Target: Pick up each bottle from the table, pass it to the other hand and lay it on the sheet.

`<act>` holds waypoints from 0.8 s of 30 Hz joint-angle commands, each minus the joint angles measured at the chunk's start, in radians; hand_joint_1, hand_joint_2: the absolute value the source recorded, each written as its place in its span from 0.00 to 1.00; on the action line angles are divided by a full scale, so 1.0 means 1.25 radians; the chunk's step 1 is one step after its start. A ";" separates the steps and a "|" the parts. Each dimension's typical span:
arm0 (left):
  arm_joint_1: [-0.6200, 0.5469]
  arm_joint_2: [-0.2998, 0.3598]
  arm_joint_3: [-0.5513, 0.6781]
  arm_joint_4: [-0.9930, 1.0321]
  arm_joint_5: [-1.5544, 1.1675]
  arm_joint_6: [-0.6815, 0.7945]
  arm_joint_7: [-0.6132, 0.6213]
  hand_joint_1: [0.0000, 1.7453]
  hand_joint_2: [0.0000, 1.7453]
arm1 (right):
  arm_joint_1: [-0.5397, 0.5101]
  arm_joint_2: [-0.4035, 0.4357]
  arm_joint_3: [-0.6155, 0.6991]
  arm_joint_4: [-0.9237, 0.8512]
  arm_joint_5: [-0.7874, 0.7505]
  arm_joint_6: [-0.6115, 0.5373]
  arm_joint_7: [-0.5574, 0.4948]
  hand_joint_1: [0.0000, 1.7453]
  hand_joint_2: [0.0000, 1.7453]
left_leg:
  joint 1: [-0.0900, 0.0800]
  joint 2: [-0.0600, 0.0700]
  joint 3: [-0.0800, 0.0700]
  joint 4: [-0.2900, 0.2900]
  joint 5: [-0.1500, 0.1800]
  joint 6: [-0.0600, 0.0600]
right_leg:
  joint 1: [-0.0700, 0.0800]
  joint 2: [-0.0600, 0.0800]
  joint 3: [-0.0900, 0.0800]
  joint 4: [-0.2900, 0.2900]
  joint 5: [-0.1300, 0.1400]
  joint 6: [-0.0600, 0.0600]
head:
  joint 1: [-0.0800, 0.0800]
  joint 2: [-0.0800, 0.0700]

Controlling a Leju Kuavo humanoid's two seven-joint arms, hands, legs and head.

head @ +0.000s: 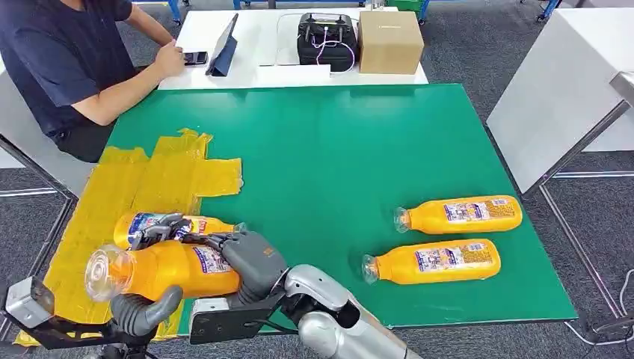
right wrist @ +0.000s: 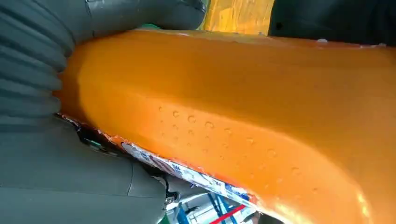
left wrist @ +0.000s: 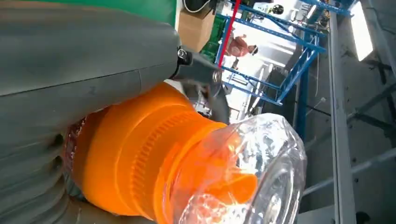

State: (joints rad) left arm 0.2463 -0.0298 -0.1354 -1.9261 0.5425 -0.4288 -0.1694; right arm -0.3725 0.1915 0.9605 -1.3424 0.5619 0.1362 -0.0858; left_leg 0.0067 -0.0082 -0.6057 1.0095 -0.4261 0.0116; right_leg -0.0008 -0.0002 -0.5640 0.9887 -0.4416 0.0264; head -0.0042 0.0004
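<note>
Over the yellow sheet (head: 161,179), the left hand (head: 146,310) cradles the held bottle (head: 161,271) from beneath while the right hand (head: 247,254) clamps its body, so I'd release right only once left grips firmly.

You are in a robot test lab. A green table (head: 336,149) stands on grey carpet. Blue metal racks (left wrist: 280,60) and a person (head: 67,60) at a white desk (head: 254,52) show it.
</note>
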 commanded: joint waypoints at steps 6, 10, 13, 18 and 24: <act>-0.024 -0.012 -0.011 0.027 -0.018 -0.001 0.000 1.00 1.00 | -0.031 -0.020 0.107 0.023 -0.003 0.007 -0.014 1.00 1.00 | 0.000 -0.001 0.002 -0.001 0.000 0.000 | 0.000 -0.001 0.003 -0.001 -0.001 0.000 | 0.000 0.000; -0.018 -0.014 -0.007 0.023 -0.020 -0.004 -0.005 1.00 1.00 | -0.032 -0.021 0.112 0.032 -0.006 0.007 -0.014 1.00 1.00 | 0.000 0.000 0.003 -0.001 0.000 0.000 | 0.000 -0.001 0.003 -0.001 -0.001 0.000 | 0.000 0.000; -0.013 -0.017 -0.005 0.020 -0.021 -0.003 -0.007 1.00 1.00 | -0.030 -0.023 0.113 0.037 -0.005 0.005 -0.014 1.00 1.00 | 0.000 0.000 0.002 -0.001 0.000 0.000 | 0.000 0.000 0.002 -0.001 0.000 0.000 | 0.000 0.000; 0.000 -0.036 0.025 -0.002 -0.096 0.034 -0.027 1.00 1.00 | -0.007 -0.049 0.057 0.011 0.060 -0.041 0.028 0.00 1.00 | 0.000 -0.001 0.003 -0.001 0.000 0.000 | 0.001 -0.001 0.004 -0.002 0.000 0.000 | 0.000 0.000; -0.020 -0.112 0.147 -0.026 -0.480 0.164 -0.083 1.00 1.00 | 0.064 -0.131 -0.120 -0.163 0.104 -0.092 0.063 0.00 0.00 | 0.000 -0.002 0.001 0.000 0.000 0.000 | 0.000 -0.003 0.002 -0.001 0.000 0.001 | 0.000 0.000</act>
State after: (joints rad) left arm 0.2639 -0.0595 -0.1053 -1.9539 0.2683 -0.3333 -0.2350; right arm -0.3612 0.1575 0.9792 -1.3512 0.6531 0.0656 -0.0263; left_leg 0.0066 -0.0083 -0.6057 1.0095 -0.4261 0.0116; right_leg -0.0011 -0.0003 -0.5643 0.9886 -0.4415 0.0265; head -0.0042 0.0004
